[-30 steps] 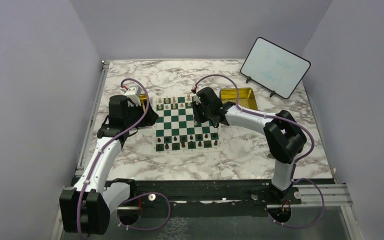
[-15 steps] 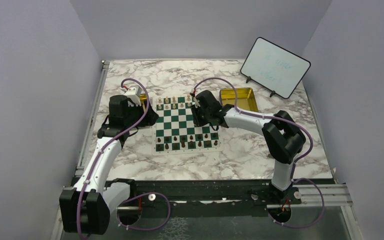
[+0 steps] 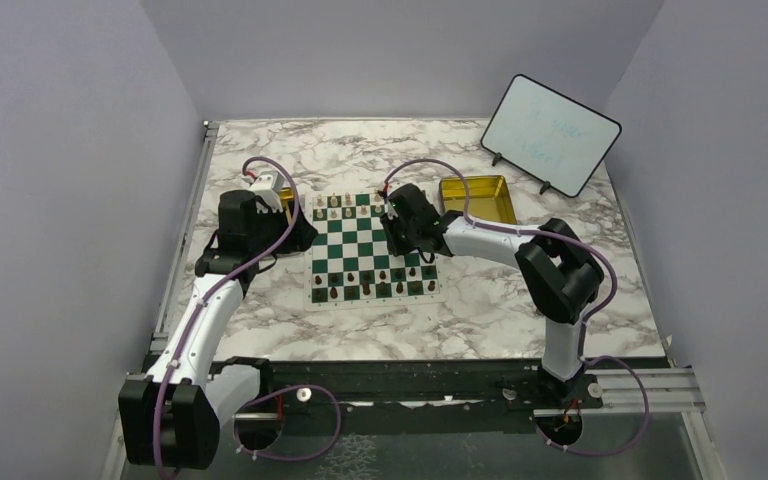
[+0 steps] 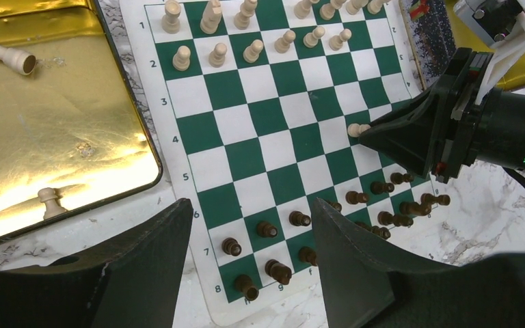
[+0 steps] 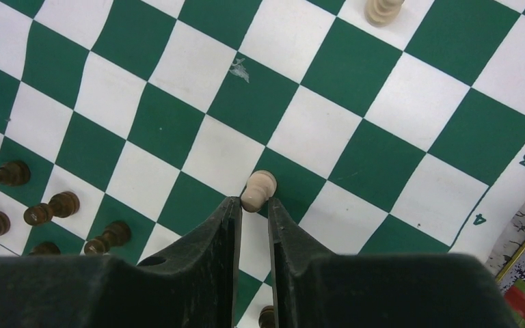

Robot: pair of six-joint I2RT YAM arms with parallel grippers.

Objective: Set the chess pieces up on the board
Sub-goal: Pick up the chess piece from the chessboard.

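Cream pawn [image 5: 258,188] not yet in right hand [image 5: 253,203]

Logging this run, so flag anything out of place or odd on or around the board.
Two cream pieces sit off the board in the gold tray: a toppled cream piece and a toppled cream pawn. The right gripper is closing around a third cream pawn on mid-board. A small scuff marks the board surface.

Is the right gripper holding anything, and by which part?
Not yet: the right gripper's fingertips are closing around a cream pawn's head.
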